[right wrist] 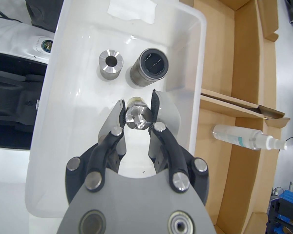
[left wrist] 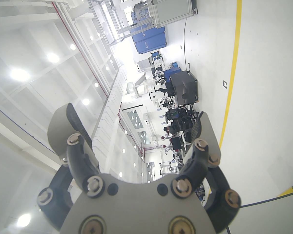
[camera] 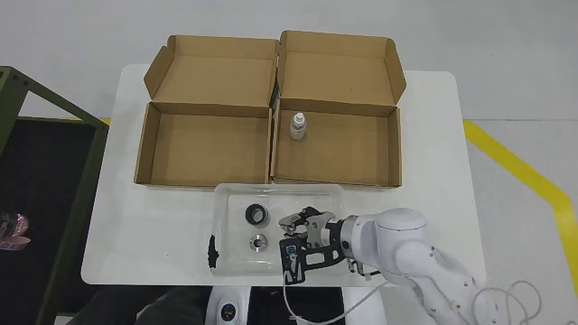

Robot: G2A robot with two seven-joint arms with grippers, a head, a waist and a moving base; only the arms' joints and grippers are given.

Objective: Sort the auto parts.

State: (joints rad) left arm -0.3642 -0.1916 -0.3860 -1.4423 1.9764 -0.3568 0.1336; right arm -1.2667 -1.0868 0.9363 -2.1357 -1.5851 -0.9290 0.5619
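Note:
A clear plastic bin (camera: 271, 187) stands at the table's front edge. In the right wrist view my right gripper (right wrist: 138, 107) is at the bin (right wrist: 200, 49), shut on a small metal fitting (right wrist: 138, 119) with a hexagonal body. I cannot tell whether the fitting is off the bin floor. Just beyond it stand a steel bushing (right wrist: 111, 64) and a bearing sleeve with a black inner ring (right wrist: 150, 66). From above, the gripper (camera: 295, 224) is right of the bearing sleeve (camera: 256, 214) and the bushing (camera: 259, 242). My left gripper (left wrist: 136, 118) is open, holding nothing, pointing up into the room.
Two open cardboard boxes sit behind the bin. The left box (camera: 208, 149) holds nothing; the right box (camera: 361, 149) holds a white spray bottle (camera: 298, 126), standing upright in the right wrist view (right wrist: 236, 137). Black tape (camera: 213, 253) hangs on the bin's left rim.

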